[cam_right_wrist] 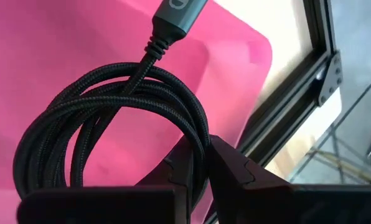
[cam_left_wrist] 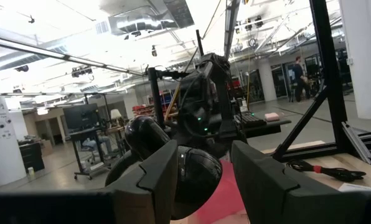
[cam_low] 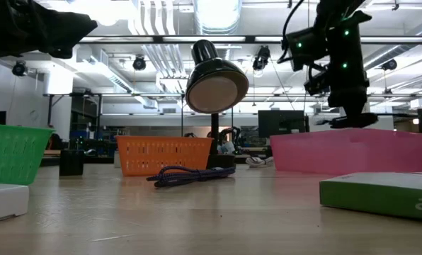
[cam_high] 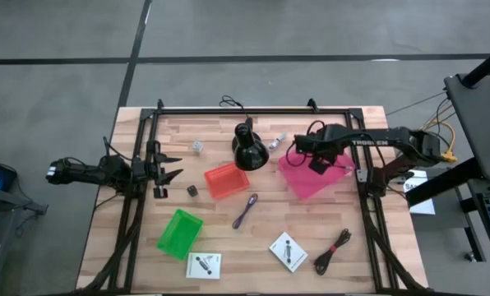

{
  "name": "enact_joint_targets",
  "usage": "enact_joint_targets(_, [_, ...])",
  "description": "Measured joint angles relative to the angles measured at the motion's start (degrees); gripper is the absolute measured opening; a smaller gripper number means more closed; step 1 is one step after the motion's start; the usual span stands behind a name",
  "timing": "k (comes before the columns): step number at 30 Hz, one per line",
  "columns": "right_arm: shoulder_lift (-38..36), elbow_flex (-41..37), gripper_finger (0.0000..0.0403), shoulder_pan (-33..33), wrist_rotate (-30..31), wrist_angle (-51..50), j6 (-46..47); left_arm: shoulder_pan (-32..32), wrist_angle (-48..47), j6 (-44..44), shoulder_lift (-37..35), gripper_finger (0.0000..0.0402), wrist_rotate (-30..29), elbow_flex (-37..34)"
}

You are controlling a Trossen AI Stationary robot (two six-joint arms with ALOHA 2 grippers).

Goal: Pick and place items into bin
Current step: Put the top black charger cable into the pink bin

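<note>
While the right gripper (cam_right_wrist: 197,167) has its fingers pinched on a black coiled cable (cam_right_wrist: 111,124), it hangs over the pink bin (cam_high: 315,177), right of centre in the high view. Step in hand: placing. Next move, I'd say: lower slightly, let go inside the walls. Left gripper (cam_high: 169,168) waits at the left edge of the table (cam_high: 253,255), fingers partly apart, empty.
</note>
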Motion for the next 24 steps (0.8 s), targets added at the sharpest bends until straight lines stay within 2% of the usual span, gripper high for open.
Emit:
enact_joint_targets(11, [0.02, -1.93, 0.0024, -6.3, 0.0, 4.1, 3.1, 0.02, 0.02, 0.0, 0.0, 0.0137, 0.02, 0.0])
enact_joint_targets(24, [0.07, -5.07, 0.0024, -6.95, -0.21, 7.52, 4.4, 0.0, 0.0, 0.0, 0.0, 0.0137, 0.02, 0.0])
